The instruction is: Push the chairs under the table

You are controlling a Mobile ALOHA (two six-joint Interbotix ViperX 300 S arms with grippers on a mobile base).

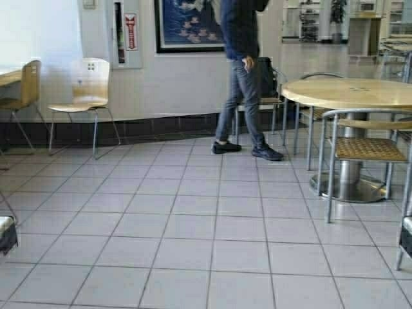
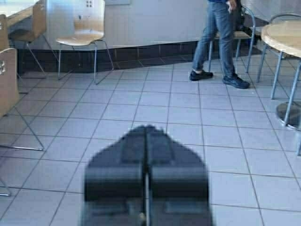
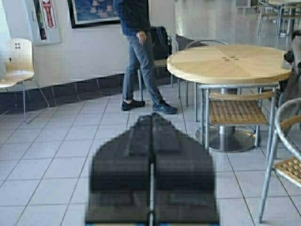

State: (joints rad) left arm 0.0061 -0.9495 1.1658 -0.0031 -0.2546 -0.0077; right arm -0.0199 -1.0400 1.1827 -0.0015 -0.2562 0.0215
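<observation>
— Chairs: we see two tan plywood ones at far left by the wall. Pale chair (image 1: 88,91) whole, seat facing us, backrest to wall. Darker chair (image 1: 24,93) cut off by the frame edge, seat turned left toward the table (image 1: 9,77).
— Table itself?
— Only a corner shows at the left edge; rest cut off.
— Grippers?
— Left gripper (image 2: 146,136) and right gripper (image 3: 151,125) both pressed together, holding nothing, over floor tiles (image 1: 193,232).
— Else?
— Person (image 1: 243,77) standing mid-room, head out of frame; round table (image 1: 354,93) w/ grey armchair (image 1: 367,151) at right.
</observation>
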